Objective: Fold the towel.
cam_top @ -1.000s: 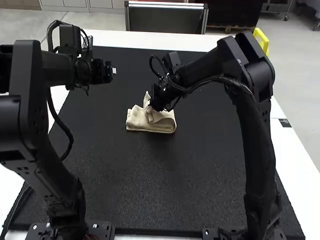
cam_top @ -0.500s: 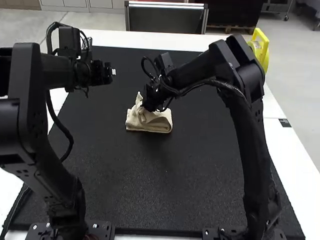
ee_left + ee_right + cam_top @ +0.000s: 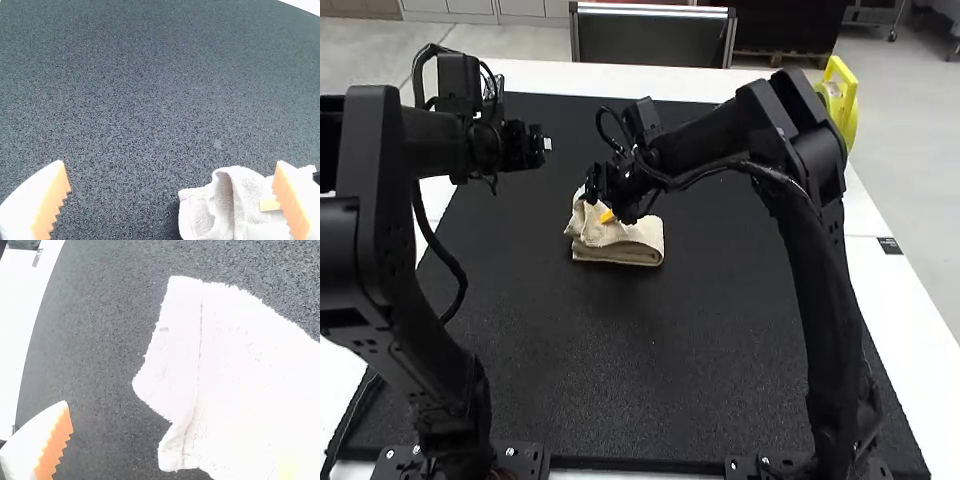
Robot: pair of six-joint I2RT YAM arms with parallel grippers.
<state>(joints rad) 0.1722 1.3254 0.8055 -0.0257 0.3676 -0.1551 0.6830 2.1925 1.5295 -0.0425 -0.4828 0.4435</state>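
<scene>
Some towel (image 3: 638,238) seems hidden behind the right gripper (image 3: 599,206).

the towel (image 3: 638,238) is cream in colour, with a soft, fuzzy surface of cloth. it is folded into a small, thick bundle on the black mat (image 3: 630,360), near the middle of the high view, a little toward 9 o'clock. at its 6 o'clock side the layers are seen lying one over another, and this side runs quite straight. toward 10 o'clock the cloth is more loose and uneven. in the left wrist view, one edge curves up and leaves a hollow. the right wrist view shows a long seam and a ragged edge.
</scene>
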